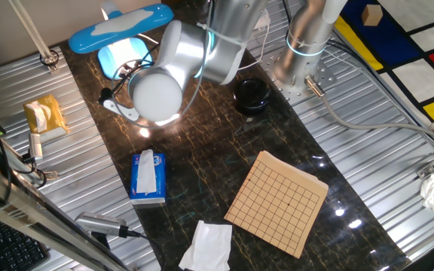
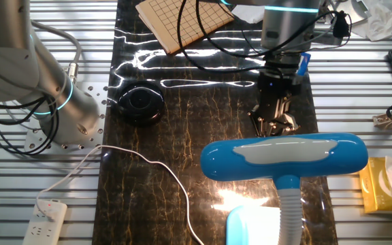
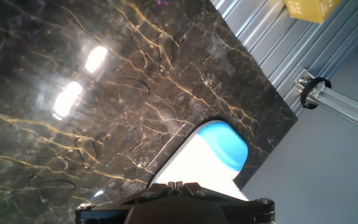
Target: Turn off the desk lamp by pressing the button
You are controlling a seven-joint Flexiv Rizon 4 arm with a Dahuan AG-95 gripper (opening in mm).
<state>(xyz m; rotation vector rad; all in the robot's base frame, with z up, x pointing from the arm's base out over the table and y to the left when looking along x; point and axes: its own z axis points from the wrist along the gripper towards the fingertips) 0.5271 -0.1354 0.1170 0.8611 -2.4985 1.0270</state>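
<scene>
The desk lamp is light blue with a long oval head (image 1: 119,28) and a white strip; its light glows on the base (image 1: 123,59). In the other fixed view the head (image 2: 284,156) lies across the front, above the glowing base (image 2: 254,228). My gripper (image 2: 275,128) hangs over the dark table just beyond the head, on the side away from the base. In the hand view the fingertips (image 3: 175,185) touch each other, shut and empty, with the blue end of the glowing base right ahead. I cannot make out the button.
A black round object (image 2: 140,103) sits near the arm's base. A blue-and-white tissue box (image 1: 148,177), a wooden grid board (image 1: 277,202) and a white tissue (image 1: 207,246) lie on the dark tabletop (image 1: 202,158). The white cord (image 2: 148,163) runs to a power strip (image 2: 46,218).
</scene>
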